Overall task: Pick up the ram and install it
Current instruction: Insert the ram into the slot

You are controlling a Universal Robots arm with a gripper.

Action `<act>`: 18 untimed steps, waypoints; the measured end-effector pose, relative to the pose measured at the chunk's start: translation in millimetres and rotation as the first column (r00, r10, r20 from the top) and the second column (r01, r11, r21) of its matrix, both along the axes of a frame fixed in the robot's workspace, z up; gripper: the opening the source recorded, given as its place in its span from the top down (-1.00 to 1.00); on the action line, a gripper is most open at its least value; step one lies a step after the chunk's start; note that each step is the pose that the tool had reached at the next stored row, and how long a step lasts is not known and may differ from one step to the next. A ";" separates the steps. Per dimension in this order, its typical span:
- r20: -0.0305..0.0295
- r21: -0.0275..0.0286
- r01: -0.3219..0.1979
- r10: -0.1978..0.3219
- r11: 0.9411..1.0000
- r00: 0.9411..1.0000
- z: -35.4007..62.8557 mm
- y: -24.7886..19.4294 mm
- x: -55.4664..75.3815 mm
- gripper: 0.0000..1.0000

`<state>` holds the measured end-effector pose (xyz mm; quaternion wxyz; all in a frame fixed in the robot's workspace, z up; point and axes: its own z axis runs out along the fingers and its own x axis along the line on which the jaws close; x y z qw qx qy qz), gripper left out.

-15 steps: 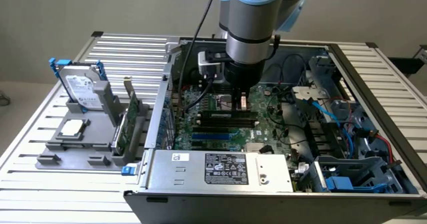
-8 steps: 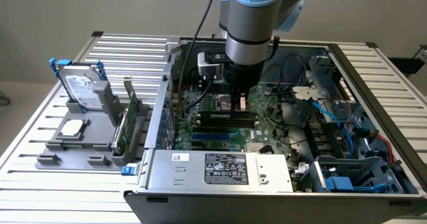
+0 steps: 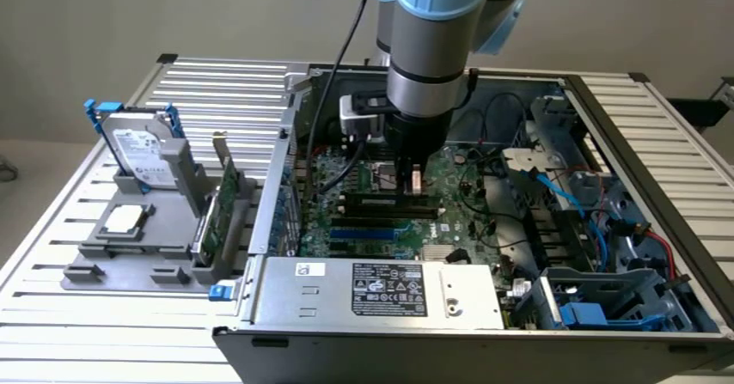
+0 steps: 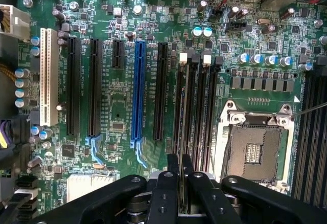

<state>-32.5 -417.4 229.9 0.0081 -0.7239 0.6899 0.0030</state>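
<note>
My gripper reaches down into the open computer case, over the motherboard. In the wrist view its black fingers stand close together, shut on the ram. The ram appears there edge-on as a thin dark strip running away from the fingertips. It lies in line with the memory slots, which have white latches at their far end and sit beside the processor socket. In the exterior view the ram is a dark bar right under the gripper. Whether it sits in a slot I cannot tell.
A grey holder on the slatted table at the exterior view's left carries a hard drive and a green expansion card. The power supply fills the case's near side. Blue and red cables lie at its right. A blue slot runs among black ones.
</note>
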 end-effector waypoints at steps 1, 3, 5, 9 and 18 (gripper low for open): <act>0.000 0.000 0.000 0.000 1.000 1.000 -0.5 0.0 -0.1 0.73; 0.000 0.000 0.000 0.000 1.000 1.000 -1.9 0.0 -0.4 0.73; 0.000 0.000 0.000 0.000 1.000 1.000 -2.4 0.0 -0.6 0.73; 0.000 0.000 0.000 0.000 1.000 1.000 -4.0 0.1 -1.1 0.73; 0.000 0.000 -0.001 0.001 1.000 1.000 -5.7 0.1 -1.1 0.73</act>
